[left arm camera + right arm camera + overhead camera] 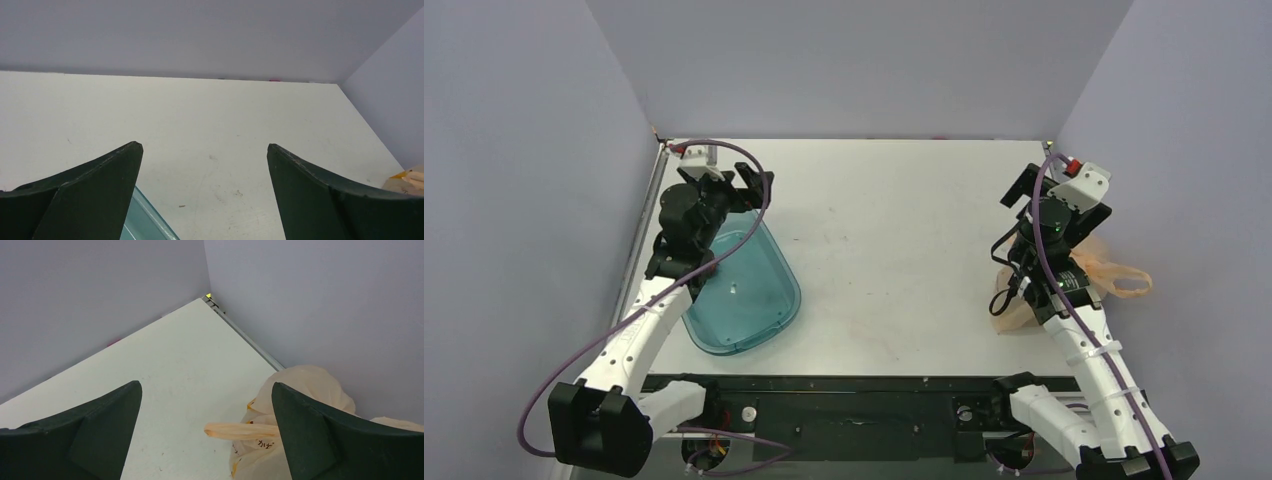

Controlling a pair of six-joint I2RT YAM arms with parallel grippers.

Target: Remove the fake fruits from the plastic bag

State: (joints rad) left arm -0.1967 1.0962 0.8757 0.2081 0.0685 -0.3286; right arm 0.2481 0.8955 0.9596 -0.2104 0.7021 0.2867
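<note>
The peach-orange plastic bag (1117,277) lies crumpled at the table's right edge against the wall, partly under my right arm. In the right wrist view the bag (305,385) is bunched up with a handle loop (240,430) sticking out to the left. One dark red fake fruit lies in the teal tray, partly hidden by my left arm; any others are presumably inside the bag. My right gripper (1049,205) (206,385) is open and empty, raised above and just beyond the bag. My left gripper (724,182) (205,147) is open and empty, held above the far end of the teal tray. A corner of the bag (411,180) shows in the left wrist view.
A teal see-through tray (759,305) lies on the left half of the white table, and its rim (147,217) shows under my left fingers. Grey walls close in the table on the left, back and right.
</note>
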